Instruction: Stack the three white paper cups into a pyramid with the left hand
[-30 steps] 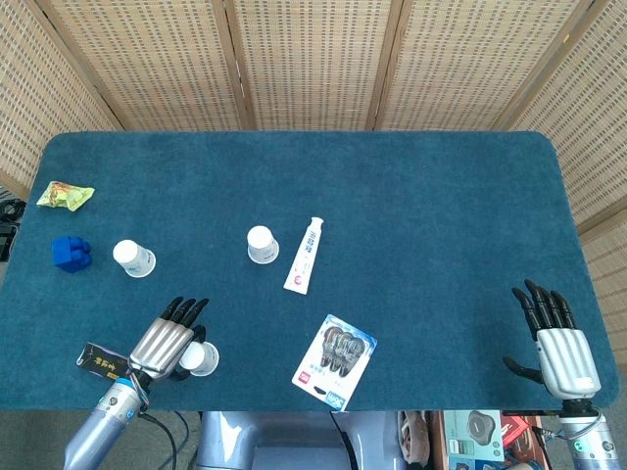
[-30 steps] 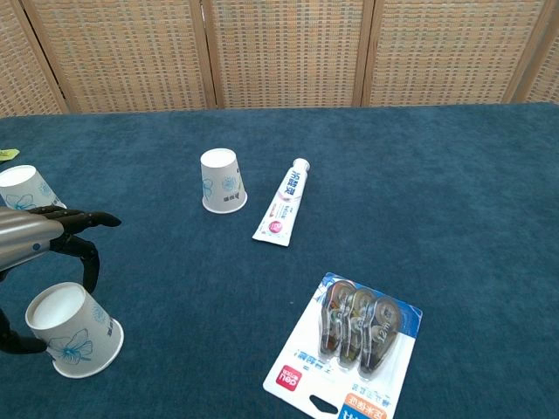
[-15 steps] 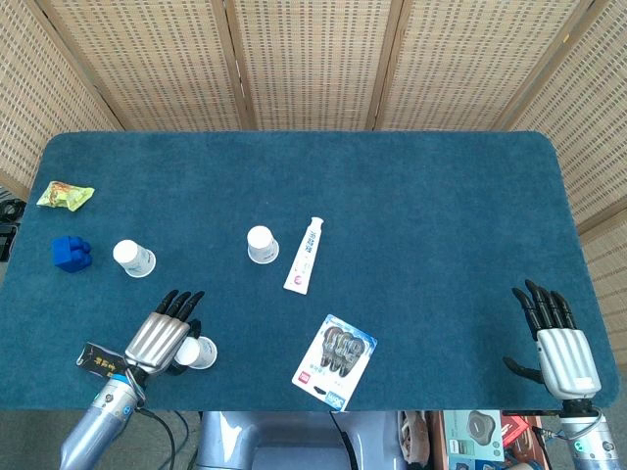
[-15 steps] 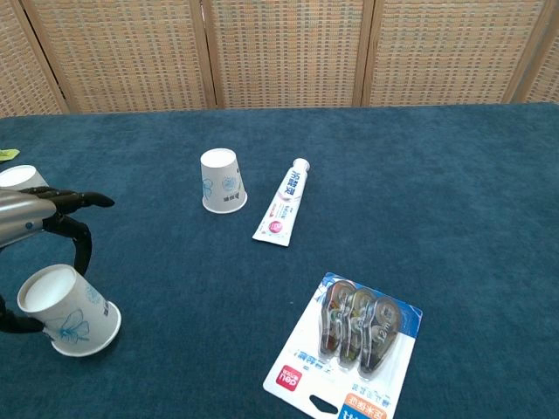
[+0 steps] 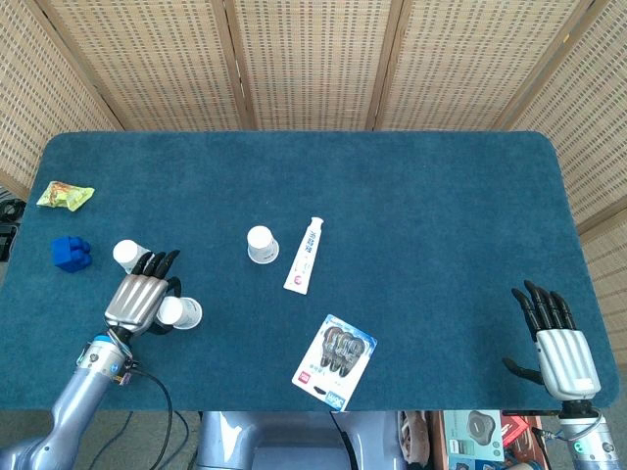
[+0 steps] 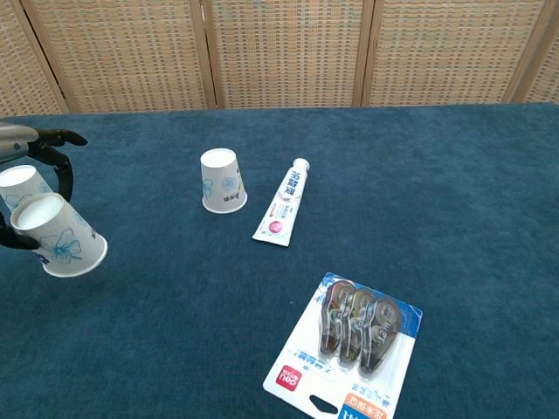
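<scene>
In front of the woven screen panels lies the blue felt table (image 5: 411, 196), and on it your task now centres on the carried cup (image 6: 57, 236), which your left hand (image 5: 137, 299) grips with the fingers wrapped round its side, tilted and lifted off the felt. A second ago that cup sat near the front edge of the table; you have since raised it and swung it back and to the left, so it now hangs just beside the second cup (image 6: 19, 185), which stands upside down at the far left. That means the carry is nearly done, and the next thing, as I judge it, is to level the cup and set it down rim-first close against its neighbour to start the base row. The third cup (image 5: 262, 244) stands upside down near the middle, well apart from the pair, with the toothpaste tube (image 5: 305, 256) just beside it on the right, so you will have to fetch it past that tube. Farther out, the blue block (image 5: 71, 253) and the yellow-green packet (image 5: 65, 195) lie near the left edge, leaving little room on that side; the open felt is toward the centre and back. The card of correction tapes (image 5: 334, 360) sits near the front edge. Your right hand (image 5: 556, 338) rests at the front right corner with fingers spread, holding nothing.
</scene>
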Action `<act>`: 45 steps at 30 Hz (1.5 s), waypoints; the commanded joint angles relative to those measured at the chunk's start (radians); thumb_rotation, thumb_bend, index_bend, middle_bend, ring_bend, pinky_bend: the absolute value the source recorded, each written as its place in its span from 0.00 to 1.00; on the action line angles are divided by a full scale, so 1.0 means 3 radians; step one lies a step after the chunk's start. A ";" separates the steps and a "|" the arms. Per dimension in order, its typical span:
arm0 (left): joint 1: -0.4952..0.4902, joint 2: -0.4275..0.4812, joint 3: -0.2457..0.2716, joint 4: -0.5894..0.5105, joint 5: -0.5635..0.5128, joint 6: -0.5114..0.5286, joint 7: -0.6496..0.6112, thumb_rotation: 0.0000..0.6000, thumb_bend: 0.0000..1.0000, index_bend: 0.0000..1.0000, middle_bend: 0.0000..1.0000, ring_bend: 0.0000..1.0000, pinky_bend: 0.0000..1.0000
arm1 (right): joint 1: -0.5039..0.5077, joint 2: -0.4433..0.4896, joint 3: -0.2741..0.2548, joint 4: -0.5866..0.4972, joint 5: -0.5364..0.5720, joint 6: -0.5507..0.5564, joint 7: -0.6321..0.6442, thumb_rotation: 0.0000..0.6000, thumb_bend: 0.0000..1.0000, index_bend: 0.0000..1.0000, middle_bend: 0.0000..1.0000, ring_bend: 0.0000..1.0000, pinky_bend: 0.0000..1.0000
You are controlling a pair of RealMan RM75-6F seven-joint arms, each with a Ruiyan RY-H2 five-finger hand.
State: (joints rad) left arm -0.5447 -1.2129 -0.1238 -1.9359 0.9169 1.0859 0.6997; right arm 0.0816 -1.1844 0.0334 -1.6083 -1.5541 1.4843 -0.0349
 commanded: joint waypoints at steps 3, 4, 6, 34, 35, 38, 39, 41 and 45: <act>-0.0248 -0.0041 -0.0158 0.0344 -0.0462 -0.0165 -0.0026 1.00 0.16 0.47 0.00 0.00 0.00 | 0.0004 -0.0004 -0.0007 -0.0008 -0.0002 -0.0015 -0.0018 1.00 0.00 0.00 0.00 0.00 0.00; -0.0294 -0.0059 -0.0175 0.0404 -0.0543 -0.0188 -0.0018 1.00 0.16 0.47 0.00 0.00 0.00 | 0.0005 -0.0004 -0.0009 -0.0011 -0.0009 -0.0013 -0.0023 1.00 0.00 0.00 0.00 0.00 0.00; -0.0360 -0.0086 -0.0198 0.0486 -0.0654 -0.0218 -0.0008 1.00 0.16 0.47 0.00 0.00 0.00 | 0.0006 -0.0004 -0.0013 -0.0017 -0.0019 -0.0014 -0.0030 1.00 0.00 0.00 0.00 0.00 0.00; -0.0897 -0.0495 -0.0193 0.1440 -0.1613 -0.0481 -0.0006 1.00 0.16 0.47 0.00 0.00 0.00 | 0.0018 0.0024 0.0008 0.0002 0.0042 -0.0059 0.0061 1.00 0.00 0.00 0.00 0.00 0.00; -0.0901 -0.0507 -0.0187 0.1454 -0.1606 -0.0480 -0.0018 1.00 0.16 0.47 0.00 0.00 0.00 | 0.0017 0.0023 0.0007 0.0000 0.0042 -0.0058 0.0059 1.00 0.00 0.00 0.00 0.00 0.00; -0.0912 -0.0537 -0.0174 0.1501 -0.1593 -0.0466 -0.0051 1.00 0.16 0.47 0.00 0.00 0.00 | 0.0016 0.0022 0.0005 -0.0003 0.0038 -0.0056 0.0052 1.00 0.00 0.00 0.00 0.00 0.00; -0.0916 -0.0545 -0.0171 0.1515 -0.1592 -0.0461 -0.0058 1.00 0.16 0.47 0.00 0.00 0.00 | 0.0015 0.0023 0.0004 -0.0005 0.0038 -0.0055 0.0051 1.00 0.00 0.00 0.00 0.00 0.00; -0.0921 -0.0553 -0.0168 0.1533 -0.1595 -0.0461 -0.0076 1.00 0.16 0.47 0.00 0.00 0.00 | 0.0014 0.0023 0.0002 -0.0008 0.0036 -0.0055 0.0044 1.00 0.00 0.00 0.00 0.00 0.00; -0.0928 -0.0566 -0.0168 0.1566 -0.1583 -0.0465 -0.0113 1.00 0.16 0.47 0.00 0.00 0.00 | 0.0016 0.0024 0.0000 -0.0013 0.0043 -0.0065 0.0032 1.00 0.00 0.00 0.00 0.00 0.00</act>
State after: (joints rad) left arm -0.8226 -1.3813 -0.1743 -1.4688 0.4408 0.9464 0.6681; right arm 0.0863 -1.1774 0.0334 -1.6122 -1.5413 1.4646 -0.0251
